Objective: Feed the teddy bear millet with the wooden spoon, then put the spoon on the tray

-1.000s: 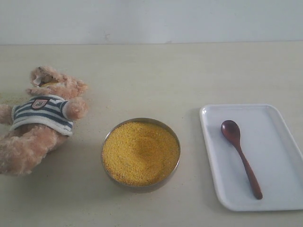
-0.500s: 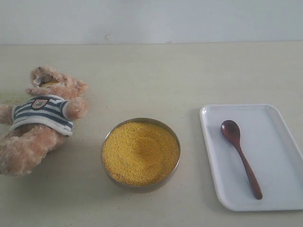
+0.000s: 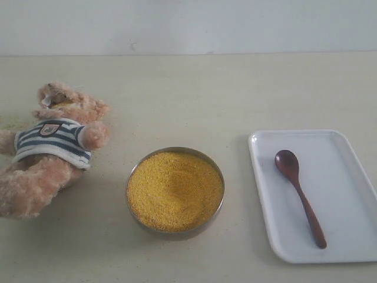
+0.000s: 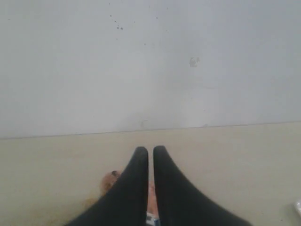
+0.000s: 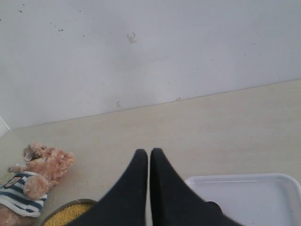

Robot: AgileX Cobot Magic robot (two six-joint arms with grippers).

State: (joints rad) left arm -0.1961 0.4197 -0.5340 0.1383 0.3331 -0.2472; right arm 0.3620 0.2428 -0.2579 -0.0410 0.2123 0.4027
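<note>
We note the wooden spoon (image 3: 299,194) lying flat on the white tray (image 3: 347,177) at the right of the table (image 3: 206,88), its oval bowl toward the far side and its handle running to the near edge. The millet (image 3: 175,190) fills the round metal bowl (image 3: 219,177), which stands between tray and teddy bear (image 3: 50,147) and touches neither. The bear lies at the left, head toward the wall, striped shirt up. Left gripper (image 4: 150,151): fingers pressed nearly together, nothing between them, raised above the bear. Right gripper (image 5: 149,153): likewise clenched and empty, raised between bowl and tray.
</note>
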